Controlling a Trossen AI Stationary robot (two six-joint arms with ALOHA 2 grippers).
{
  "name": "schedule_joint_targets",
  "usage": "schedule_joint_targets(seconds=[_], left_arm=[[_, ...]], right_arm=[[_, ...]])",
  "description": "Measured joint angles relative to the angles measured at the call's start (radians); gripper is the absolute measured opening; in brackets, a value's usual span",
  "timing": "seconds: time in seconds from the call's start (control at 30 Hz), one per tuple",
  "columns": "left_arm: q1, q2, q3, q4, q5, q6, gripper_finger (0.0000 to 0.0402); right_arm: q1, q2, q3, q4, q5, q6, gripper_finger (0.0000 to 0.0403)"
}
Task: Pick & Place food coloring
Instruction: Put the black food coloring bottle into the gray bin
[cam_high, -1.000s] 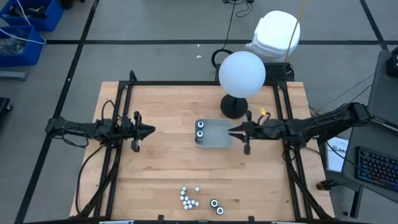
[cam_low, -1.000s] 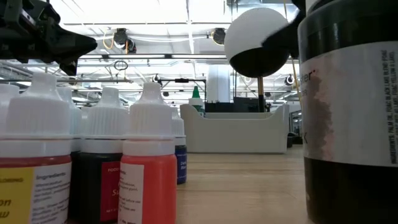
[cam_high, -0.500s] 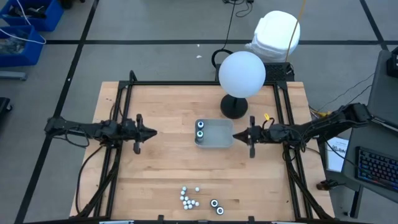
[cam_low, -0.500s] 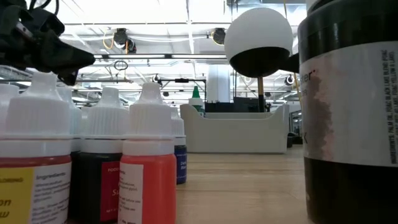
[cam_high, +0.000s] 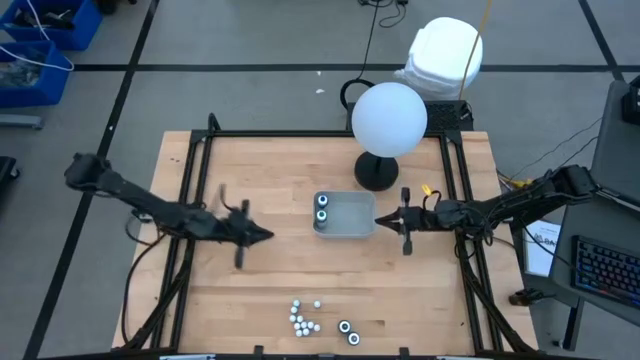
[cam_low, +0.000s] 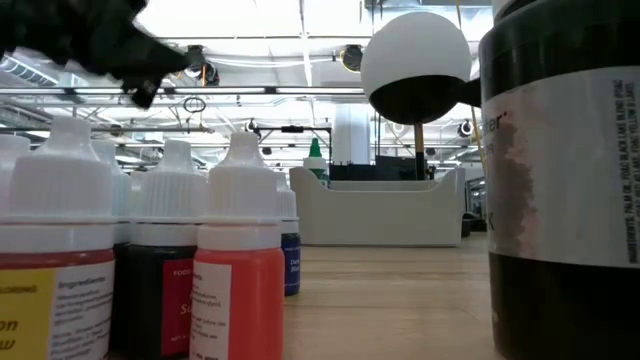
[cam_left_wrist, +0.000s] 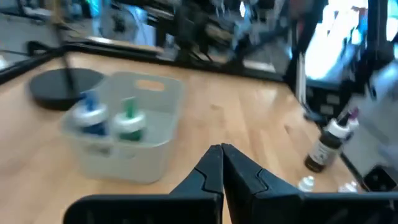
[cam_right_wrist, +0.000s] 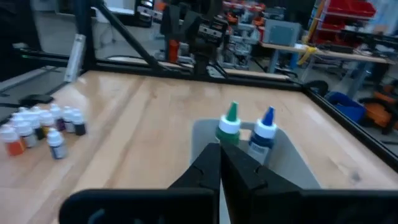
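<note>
The small white-capped food coloring bottles were clustered at the bench's near edge, well apart from the clear grey rectangular tray holding two bottles. The left gripper, fingers pressed together and empty, was nearer the cluster; the right gripper, likewise closed, was held just beside the tray.

Both arms are dark, slender and jointed, built of thin black links with bulkier knuckles. The left gripper and right gripper each end in two tapering black fingers that narrow to a point. A yellow fitting and thin cabling sit just behind the right gripper.
</note>
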Motion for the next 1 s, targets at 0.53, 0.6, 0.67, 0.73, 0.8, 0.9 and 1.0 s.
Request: schedule_joint_targets(seconds=[0.53,0.6,0.67,0.73,0.8,0.9,1.0], left_arm=[[-0.129,0.746,0.833,-0.288,0.090,0.149,0.0178],[-0.128,0.802,0.888,-0.287,0.108,0.142,0.0212],[-0.124,0.862,0.936,-0.289,0.134,0.141,0.0240],[-0.121,0.915,0.967,-0.295,0.145,0.151,0.0261],[-0.119,0.957,0.993,-0.299,0.174,0.162,0.0275],[-0.112,1.002,1.026,-0.293,0.218,0.164,0.0289],[-0.104,1.031,1.040,-0.291,0.257,0.147,0.0293]], right_arm=[[0.052,0.000,0.001,0.043,-0.003,0.029,0.0000],[0.060,0.000,0.001,0.044,-0.003,0.028,0.0000],[0.066,0.000,0.001,0.041,-0.003,0.026,0.0000],[0.073,0.000,0.001,0.030,-0.003,0.028,0.0000],[0.082,0.001,0.001,0.020,-0.003,0.028,0.0000],[0.093,0.001,0.001,0.020,-0.003,0.019,0.0000],[0.098,0.001,0.001,0.020,-0.003,0.004,0.0000]])
